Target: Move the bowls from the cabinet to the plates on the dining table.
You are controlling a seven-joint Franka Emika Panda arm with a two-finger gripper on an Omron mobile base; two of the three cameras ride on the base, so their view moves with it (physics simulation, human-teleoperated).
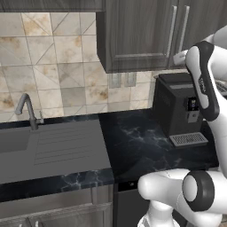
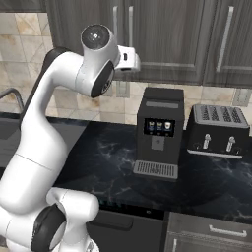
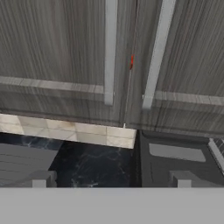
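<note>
The cabinet (image 1: 137, 35) (image 2: 172, 39) (image 3: 57, 43) hangs on the wall with its doors closed. In the hand view its two silver bar handles (image 3: 109, 48) stand side by side, and a thin red streak (image 3: 131, 61) shows in the gap between the doors. The bowls are hidden behind the doors. My gripper (image 3: 111, 180) (image 2: 130, 60) (image 1: 179, 58) is raised just in front of the doors' lower part, open, with nothing between its fingers (image 3: 41, 179). The plates and the dining table are out of view.
A black coffee machine (image 1: 179, 111) (image 2: 158, 130) stands on the black marble counter (image 1: 142, 146) right under the hand. A black toaster (image 2: 219, 130) sits to its right. The grey sink (image 1: 48, 148) with its faucet (image 1: 27, 108) lies to the left.
</note>
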